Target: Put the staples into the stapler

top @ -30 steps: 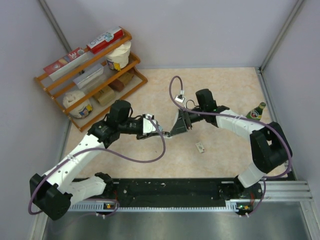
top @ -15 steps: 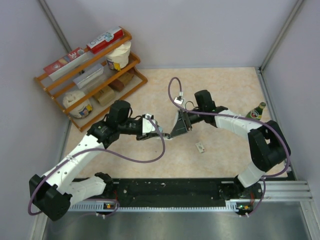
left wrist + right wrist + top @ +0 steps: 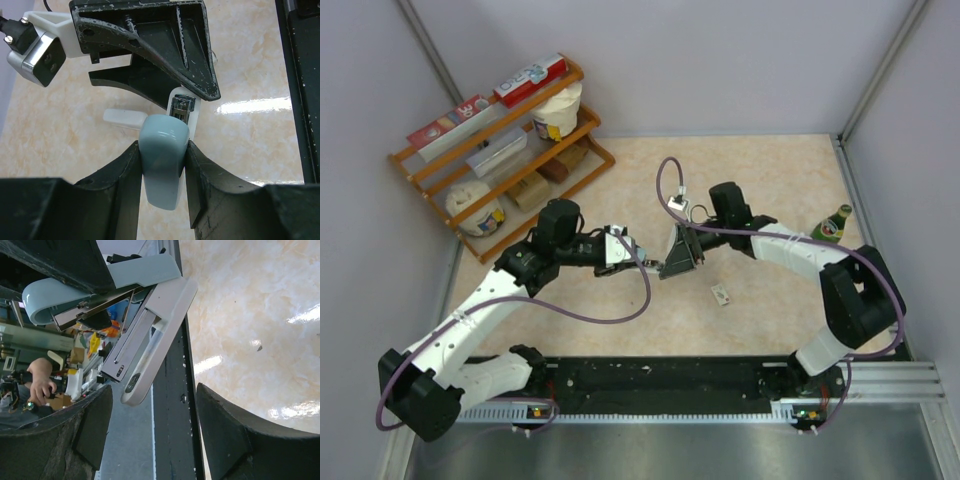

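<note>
The beige table (image 3: 770,190) takes up the middle of the top view. A wooden rack (image 3: 420,165) of boxes and tubs stands in its far left corner.

The two grippers meet nose to nose over the middle of the table. The left gripper (image 3: 163,146) is clamped on the stapler (image 3: 162,172), its fingers (image 3: 127,170) pressing both sides of the rounded pale blue end. The right gripper (image 3: 152,390) is spread wide, touching nothing, with the stapler's tip just ahead of its gap.

The stapler is hinged open. Its blue lid (image 3: 145,271) is swung away from the white base (image 3: 165,325), and a metal rail (image 3: 130,340) is bared between them.

A green bottle (image 3: 832,224) sits by the right wall.

The staples (image 3: 722,294), a tiny whitish packet, lie on the table near the right gripper, on its near right side, touched by neither gripper.
</note>
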Controlling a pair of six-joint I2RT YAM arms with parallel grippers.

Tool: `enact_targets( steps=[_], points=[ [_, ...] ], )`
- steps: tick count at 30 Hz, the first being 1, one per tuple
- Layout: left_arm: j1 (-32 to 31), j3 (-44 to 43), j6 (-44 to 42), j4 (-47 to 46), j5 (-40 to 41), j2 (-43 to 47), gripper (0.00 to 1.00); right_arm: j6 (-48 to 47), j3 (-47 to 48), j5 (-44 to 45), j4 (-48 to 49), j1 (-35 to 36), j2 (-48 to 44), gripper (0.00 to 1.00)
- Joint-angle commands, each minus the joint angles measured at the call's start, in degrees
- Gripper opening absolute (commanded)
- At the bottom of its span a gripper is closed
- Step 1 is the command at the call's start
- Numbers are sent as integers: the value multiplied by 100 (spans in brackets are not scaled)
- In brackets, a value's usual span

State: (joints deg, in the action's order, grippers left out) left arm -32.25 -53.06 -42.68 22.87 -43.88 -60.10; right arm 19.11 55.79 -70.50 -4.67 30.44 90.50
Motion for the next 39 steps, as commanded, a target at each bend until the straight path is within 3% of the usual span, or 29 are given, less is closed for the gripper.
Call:
enact_targets(
  steps=[1, 19, 34, 39],
  points=[
    [-18, -126, -13, -293, -244, 174, 0, -40, 55, 54, 221, 77, -94, 67],
    [-9, -793, -619, 710, -1316, 323, 0, 216, 248, -473, 212, 85, 592, 63],
    [237, -1005, 531, 236, -2810, 332, 0, 136, 248, -526, 273, 77, 618, 63],
    [325, -978, 1032, -177, -2863, 367, 0, 145, 222, -500, 335, 77, 583, 63]
  ],
)
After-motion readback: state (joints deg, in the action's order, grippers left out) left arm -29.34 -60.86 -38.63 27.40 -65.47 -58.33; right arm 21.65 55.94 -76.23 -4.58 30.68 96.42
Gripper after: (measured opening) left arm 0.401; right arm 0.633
